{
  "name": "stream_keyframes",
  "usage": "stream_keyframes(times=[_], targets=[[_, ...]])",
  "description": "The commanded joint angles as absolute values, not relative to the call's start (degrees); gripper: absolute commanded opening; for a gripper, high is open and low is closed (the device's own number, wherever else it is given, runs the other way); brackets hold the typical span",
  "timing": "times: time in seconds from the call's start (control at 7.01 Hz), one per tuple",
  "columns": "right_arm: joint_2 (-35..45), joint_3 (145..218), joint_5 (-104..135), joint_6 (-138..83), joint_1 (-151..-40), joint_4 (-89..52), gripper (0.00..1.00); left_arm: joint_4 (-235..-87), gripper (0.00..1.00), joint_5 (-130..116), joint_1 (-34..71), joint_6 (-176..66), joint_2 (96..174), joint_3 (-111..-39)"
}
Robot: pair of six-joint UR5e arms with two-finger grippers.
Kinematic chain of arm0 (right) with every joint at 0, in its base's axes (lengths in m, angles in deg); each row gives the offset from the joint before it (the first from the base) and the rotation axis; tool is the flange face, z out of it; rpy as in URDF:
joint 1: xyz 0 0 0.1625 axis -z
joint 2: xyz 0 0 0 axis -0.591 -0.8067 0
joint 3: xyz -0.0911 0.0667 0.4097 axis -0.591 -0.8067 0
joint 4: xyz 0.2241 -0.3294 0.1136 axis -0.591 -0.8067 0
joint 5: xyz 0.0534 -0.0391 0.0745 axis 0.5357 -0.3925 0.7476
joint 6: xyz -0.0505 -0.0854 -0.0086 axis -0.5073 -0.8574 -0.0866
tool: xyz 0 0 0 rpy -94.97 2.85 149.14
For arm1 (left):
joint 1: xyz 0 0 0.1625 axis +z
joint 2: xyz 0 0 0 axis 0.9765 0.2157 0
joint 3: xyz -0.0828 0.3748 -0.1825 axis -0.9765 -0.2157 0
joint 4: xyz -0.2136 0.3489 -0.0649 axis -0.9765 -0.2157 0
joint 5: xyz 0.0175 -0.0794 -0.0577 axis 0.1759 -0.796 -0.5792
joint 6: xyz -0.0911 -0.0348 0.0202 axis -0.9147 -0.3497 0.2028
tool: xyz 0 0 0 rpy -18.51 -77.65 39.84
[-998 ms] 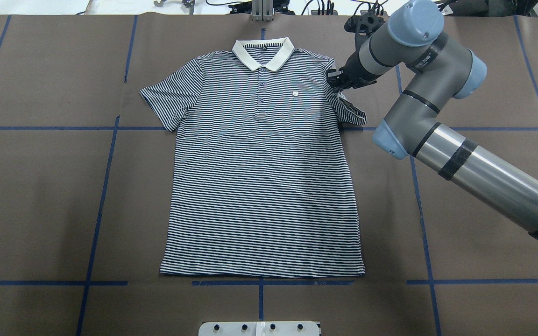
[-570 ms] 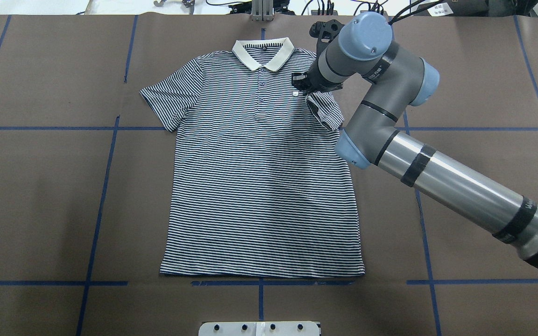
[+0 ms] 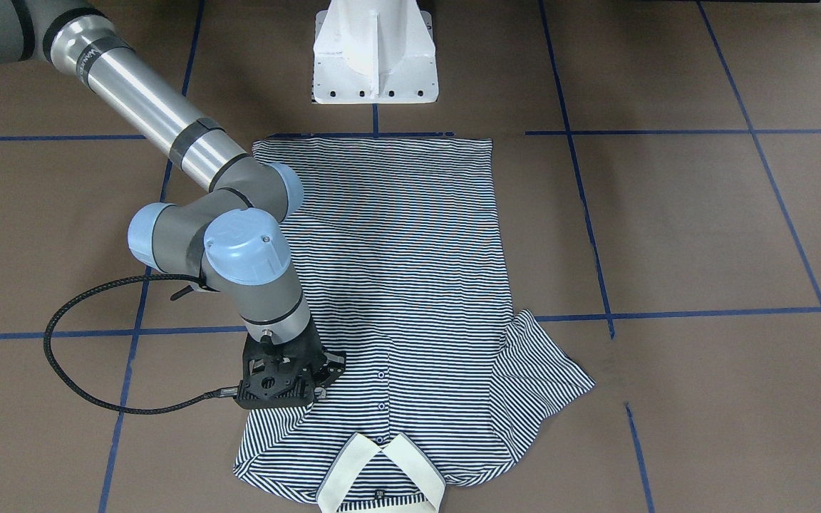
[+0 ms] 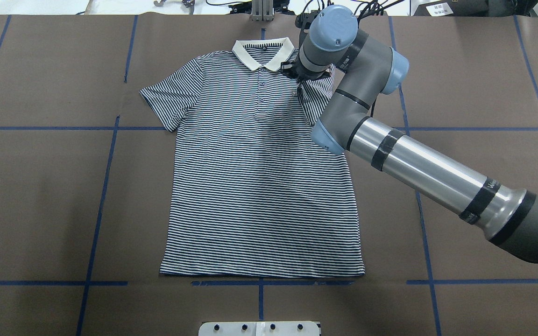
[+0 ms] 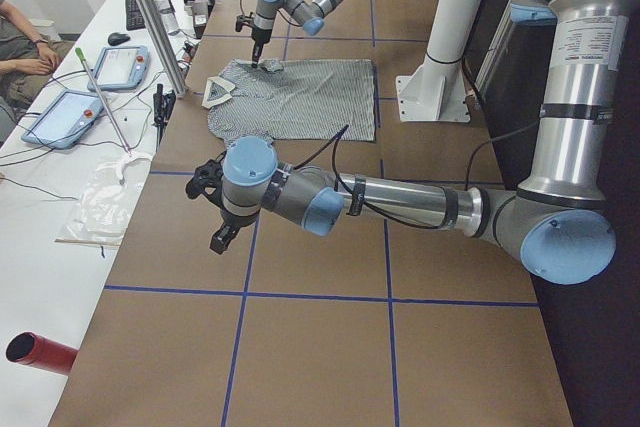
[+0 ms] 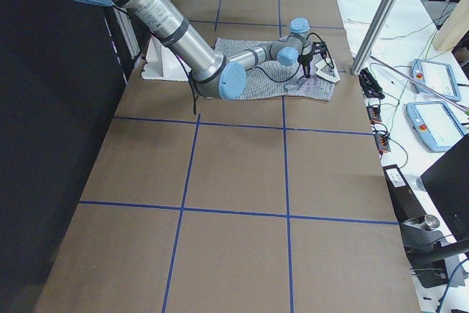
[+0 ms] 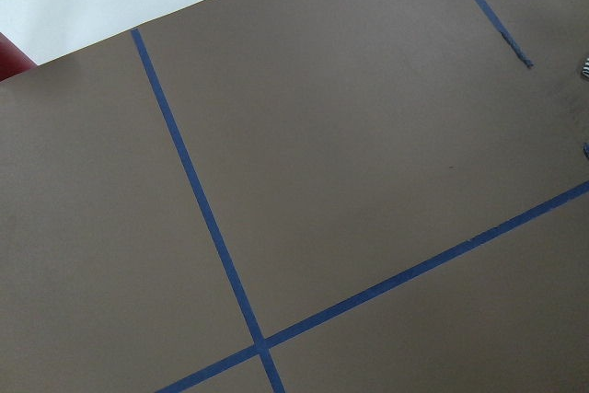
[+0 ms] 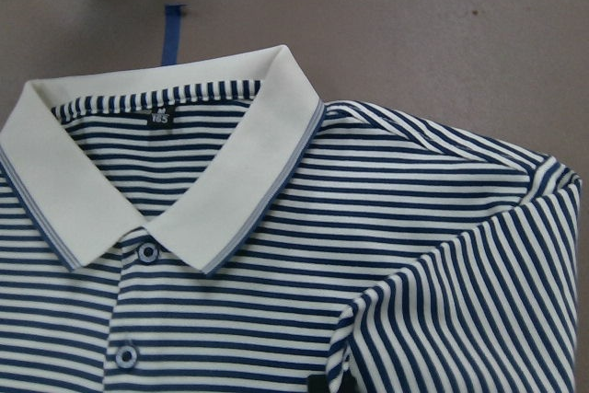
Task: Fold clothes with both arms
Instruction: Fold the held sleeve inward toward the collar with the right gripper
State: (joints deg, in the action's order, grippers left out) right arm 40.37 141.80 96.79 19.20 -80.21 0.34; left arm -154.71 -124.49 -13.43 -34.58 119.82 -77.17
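Polo shirt lies flat and front-up on the brown table, collar at the far edge from the robot and hem toward its base.

Progress: the fold is at its first stage. The right gripper stands just beside the collar's tip. Its jaws appear closed on the hem of the sleeve on the robot's right, which it has drawn inward so that it lies doubled over the chest. The wrist view shows that striped sleeve overlapping the shoulder. I judge the sleeve is not yet released. The opposite sleeve is spread on the table, and the body is at full length, so the second sleeve fold and the lengthwise folds are left to do.

The left gripper hangs over bare table, well apart from the shirt, at the robot's left end. It shows only in the side view, so I cannot tell whether it is wide or narrow.

Change from the earlier frames: a second ago the right gripper was at the outer shoulder, with the sleeve angled out onto the table. It has since travelled across toward the placket, taking the sleeve with it. The rest of the shirt has not shifted.
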Motion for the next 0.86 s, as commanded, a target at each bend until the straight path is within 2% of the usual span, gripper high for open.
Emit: stream_keyframes(times=[0.0,0.14,0.43,0.57,0.71], targets=[[42.17,139.29,96.40,19.05,-79.91,0.44,0.39,-154.60,1.00,-124.37,-13.43,-34.79,120.09,-77.34],[42.08,139.28,96.31,18.18,-79.99,0.44,0.99,-154.69,1.00,-124.46,-13.43,-35.14,120.09,-77.34],[42.08,139.81,97.18,16.95,-80.08,0.35,1.00,-154.69,1.00,-124.29,-13.34,-38.45,120.35,-77.87],[40.42,144.60,102.76,15.46,-80.95,-2.09,1.00,-155.47,1.00,-124.11,-11.16,-47.88,121.39,-79.61],[35.19,156.13,105.86,15.36,-81.31,-12.90,1.00,-156.96,1.00,-122.80,-3.92,-64.07,122.71,-82.76]])
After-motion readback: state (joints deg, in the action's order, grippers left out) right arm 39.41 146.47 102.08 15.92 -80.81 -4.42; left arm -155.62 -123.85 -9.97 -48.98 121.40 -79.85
